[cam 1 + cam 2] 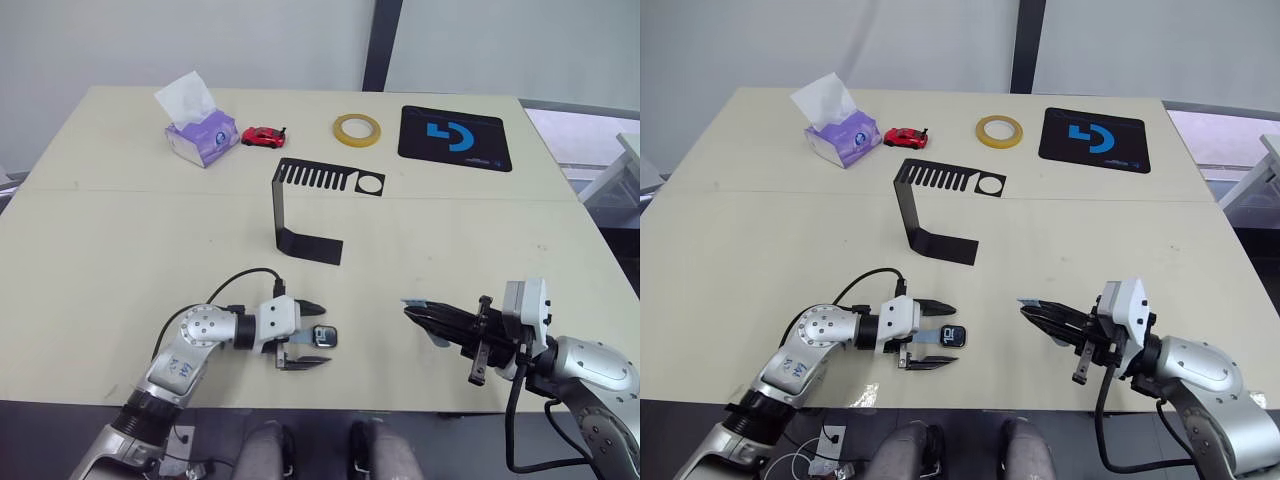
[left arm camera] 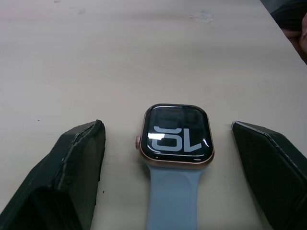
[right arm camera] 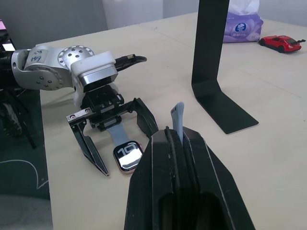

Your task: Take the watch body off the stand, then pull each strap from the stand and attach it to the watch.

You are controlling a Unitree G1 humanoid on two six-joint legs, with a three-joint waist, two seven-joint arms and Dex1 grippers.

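Left tool (image 1: 308, 347) wide around watch body (image 2: 175, 133); right tool (image 3: 174, 139) pinching strap (image 3: 178, 116).

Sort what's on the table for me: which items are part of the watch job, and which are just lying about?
Part of the job:
- watch body, lying flat between the open left claw's fingers
- strap already on the watch
- second strap, pinched in the right claw
- stand, now bare

Lying about:
- tissue pack
- red toy car
- tape roll
- black mat

Tissue box (image 1: 203, 137), toy car (image 1: 263, 136), tape roll (image 1: 357, 129), mat (image 1: 455, 138)
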